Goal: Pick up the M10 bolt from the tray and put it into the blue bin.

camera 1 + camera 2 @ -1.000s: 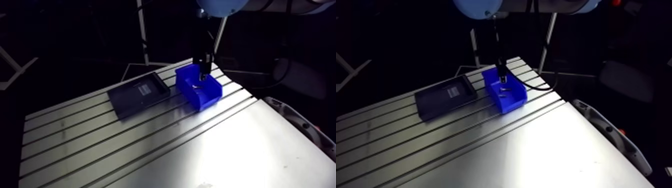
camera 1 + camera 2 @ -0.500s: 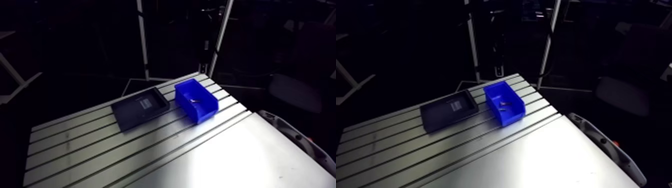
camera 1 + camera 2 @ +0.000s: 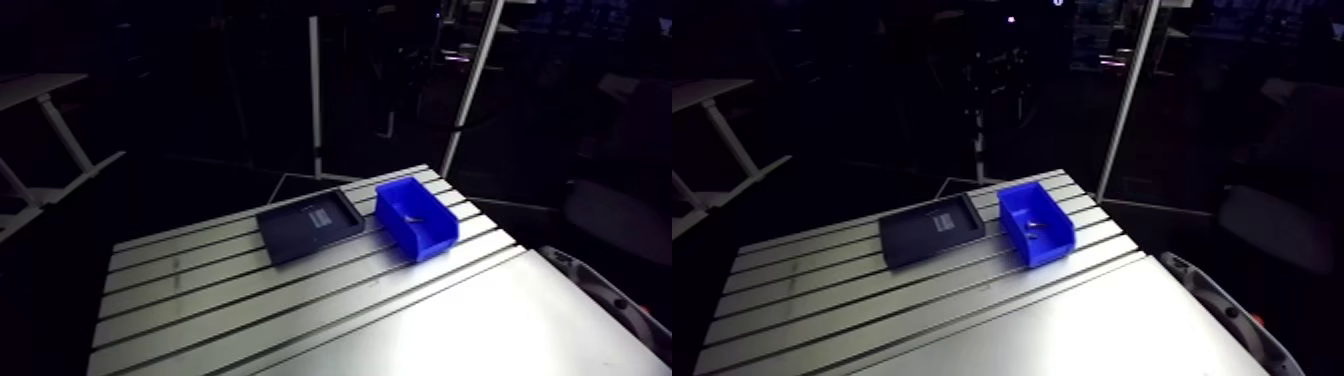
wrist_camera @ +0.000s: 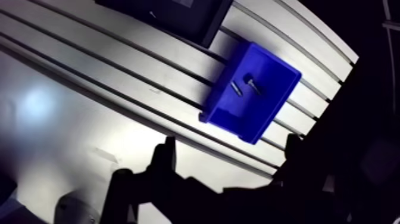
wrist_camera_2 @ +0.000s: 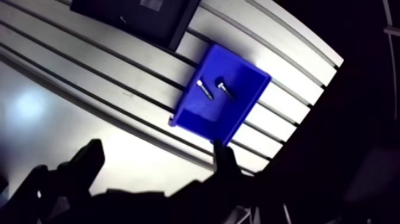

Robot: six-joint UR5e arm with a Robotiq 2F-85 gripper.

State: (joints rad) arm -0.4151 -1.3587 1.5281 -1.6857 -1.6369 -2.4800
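Observation:
The blue bin (image 3: pixel 432 240) stands on the slotted table, right of the dark flat tray (image 3: pixel 310 222). Two small metal bolts lie side by side on the bin's floor, one (image 4: pixel 237 88) and the other (image 4: pixel 255 83); I cannot tell which is the M10. In the wrist view my gripper (image 4: pixel 229 149) hangs high above the table, its dark fingers (image 4: pixel 166 152) spread wide and holding nothing. The bin (image 4: pixel 226 119) lies just ahead of the fingers, and the tray (image 4: pixel 178 12) lies beyond it. The gripper does not show in the arm view.
The slotted aluminium table (image 3: pixel 300 310) stretches wide toward the near side. A small pale patch (image 3: pixel 320 216) sits in the tray. The table's right edge drops off just past the bin.
Earlier the gripper hung over the blue bin in the arm view; it has since risen out of that view. The camera has moved too, so the table looks smaller. Bin and tray have not moved.

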